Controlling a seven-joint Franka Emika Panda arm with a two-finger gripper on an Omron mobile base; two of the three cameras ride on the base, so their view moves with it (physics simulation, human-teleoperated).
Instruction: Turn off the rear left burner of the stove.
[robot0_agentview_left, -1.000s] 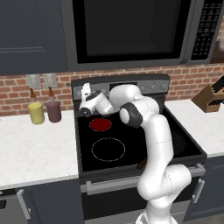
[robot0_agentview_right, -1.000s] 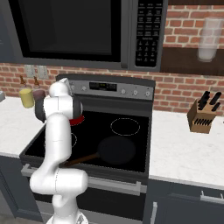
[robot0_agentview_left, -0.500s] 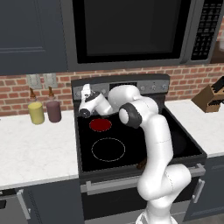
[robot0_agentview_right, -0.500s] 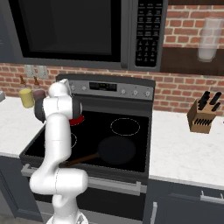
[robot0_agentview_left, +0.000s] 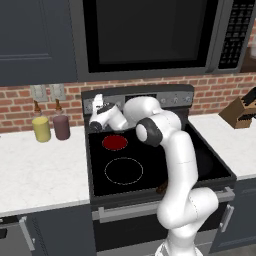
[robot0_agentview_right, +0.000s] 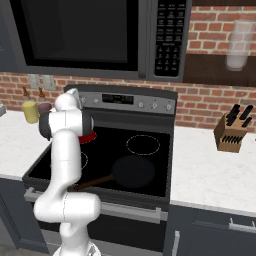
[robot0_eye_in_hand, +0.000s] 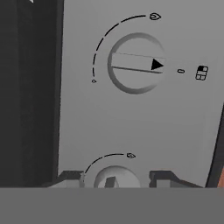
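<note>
The stove (robot0_agentview_left: 205, 162) is a black glass-top range with a grey control panel (robot0_agentview_right: 145, 102). Its rear left burner (robot0_agentview_left: 115, 142) glows red, and its edge shows beside my arm (robot0_agentview_right: 90, 138). My gripper (robot0_agentview_left: 96, 109) is pressed up to the left end of the panel. In the hand view my gripper (robot0_eye_in_hand: 116, 179) is open, and its fingertips (robot0_eye_in_hand: 70, 178) straddle a round grey knob (robot0_eye_in_hand: 117, 177) with a small gap on each side. A second knob (robot0_eye_in_hand: 135, 64) farther along the panel has its arrow pointing at a small mark.
A black pan (robot0_agentview_right: 132, 170) lies on the front right zone, handle toward the front left. Yellow (robot0_agentview_left: 41, 128) and maroon (robot0_agentview_left: 61, 126) bottles stand on the left counter. A knife block (robot0_agentview_right: 231, 133) sits on the right counter. The microwave (robot0_agentview_left: 150, 35) hangs overhead.
</note>
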